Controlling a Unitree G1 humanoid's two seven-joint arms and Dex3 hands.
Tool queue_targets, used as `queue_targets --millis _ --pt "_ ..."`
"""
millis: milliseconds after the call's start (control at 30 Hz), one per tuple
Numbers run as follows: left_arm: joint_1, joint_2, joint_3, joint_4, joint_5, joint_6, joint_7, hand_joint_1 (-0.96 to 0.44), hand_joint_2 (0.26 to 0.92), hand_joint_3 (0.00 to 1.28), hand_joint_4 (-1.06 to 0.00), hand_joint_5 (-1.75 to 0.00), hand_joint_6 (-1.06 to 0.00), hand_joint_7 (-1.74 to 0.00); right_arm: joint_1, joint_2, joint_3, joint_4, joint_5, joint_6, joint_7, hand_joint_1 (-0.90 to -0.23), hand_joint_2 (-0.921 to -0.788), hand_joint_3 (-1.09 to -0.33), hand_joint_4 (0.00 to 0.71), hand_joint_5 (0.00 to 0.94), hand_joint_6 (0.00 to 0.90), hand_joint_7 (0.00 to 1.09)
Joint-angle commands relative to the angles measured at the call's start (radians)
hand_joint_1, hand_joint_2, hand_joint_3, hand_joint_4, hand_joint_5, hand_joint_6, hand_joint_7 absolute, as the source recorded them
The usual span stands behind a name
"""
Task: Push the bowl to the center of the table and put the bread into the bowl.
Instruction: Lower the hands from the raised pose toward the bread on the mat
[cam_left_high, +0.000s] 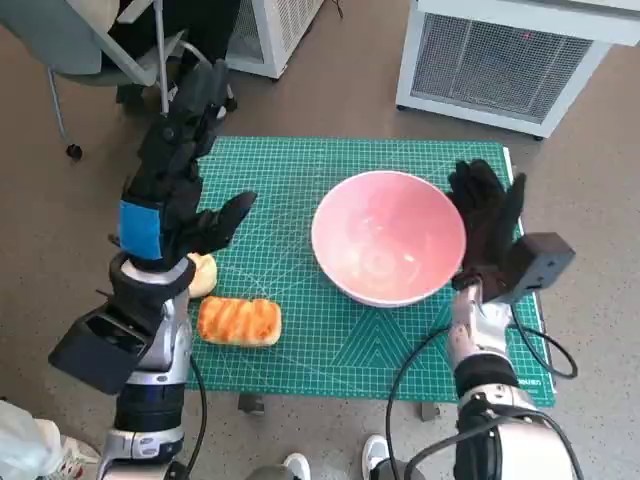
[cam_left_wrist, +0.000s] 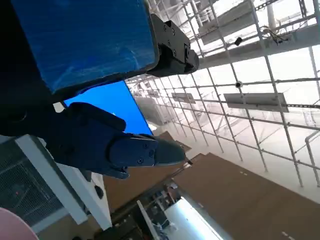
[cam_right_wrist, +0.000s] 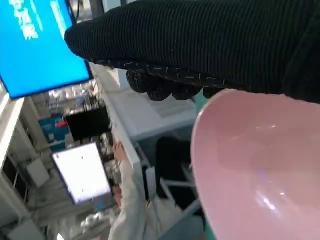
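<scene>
— Right hand (cam_left_high: 487, 222) first: where is it, and what is it doing?

— At about three o'clock on the green cutting mat (cam_left_high: 290, 340), its gloved palm upright against the outer wall of the pink bowl (cam_left_high: 388, 237). Its fingers point toward twelve o'clock and grip nothing; it only touches the bowl's side. The right wrist view shows the glove (cam_right_wrist: 200, 45) lying along the rim of the bowl (cam_right_wrist: 255, 170).

— And the bowl itself?

— Upright, slightly toward three o'clock of the mat's middle, with nothing inside.

— Left hand?

— Left hand (cam_left_high: 178, 170) is raised above the mat's nine o'clock edge, fingers spread and stretched toward twelve, thumb pointing toward the bowl. It holds nothing. In its own wrist view the blue-taped back (cam_left_wrist: 85, 40) and dark fingers (cam_left_wrist: 135, 150) face ceiling beams and a blue screen.

— Where is the bread?

— Bread (cam_left_high: 239, 322) lies flat on the mat at roughly eight o'clock, well apart from the bowl. A smaller pale piece (cam_left_high: 203, 274) sits just beside it toward eleven, partly hidden by the left wrist.

— Anything else around?

— White cabinet (cam_left_high: 510, 60) stands on the floor past the table at one o'clock.
</scene>
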Motion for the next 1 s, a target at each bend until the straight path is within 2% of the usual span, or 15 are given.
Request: queue_targets --millis 33,400,633,833,1000 --pt "0.023 0.005 0.005 -0.033 0.019 0.017 0.018 -0.46 0.921 0.24 -0.27 0.00 -0.39 -0.02 -0.017 0.022 0.001 0.022 -0.007 0.037 -0.016 -0.458 -0.921 -0.929 0.142 0.008 -0.001 0.40" --pt "0.048 0.010 0.006 -0.058 0.041 0.023 0.033 -0.48 0.921 0.25 -0.28 0.00 -0.39 -0.01 -0.060 0.030 0.013 0.035 -0.028 0.117 -0.049 -0.468 -0.921 -0.909 0.145 0.004 0.046 0.39" --pt "0.080 0.022 0.014 -0.087 0.047 0.021 0.031 -0.49 0.921 0.25 -0.27 0.00 -0.39 -0.01 -0.073 0.015 0.028 0.028 -0.054 0.122 -0.069 -0.488 -0.921 -0.897 0.162 0.011 0.046 0.38" --pt "0.124 0.069 0.035 -0.121 0.045 0.021 0.007 -0.49 0.921 0.25 -0.27 0.00 -0.38 -0.01 -0.086 -0.009 0.043 0.002 -0.063 0.052 -0.050 -0.519 -0.921 -0.878 0.172 0.012 0.048 0.36" --pt "0.173 0.149 0.049 -0.140 0.041 0.020 -0.052 -0.52 0.921 0.26 -0.26 0.00 -0.37 0.00 -0.086 -0.021 0.075 -0.059 -0.073 -0.100 -0.016 -0.518 -0.921 -0.876 0.182 0.010 0.009 0.44"
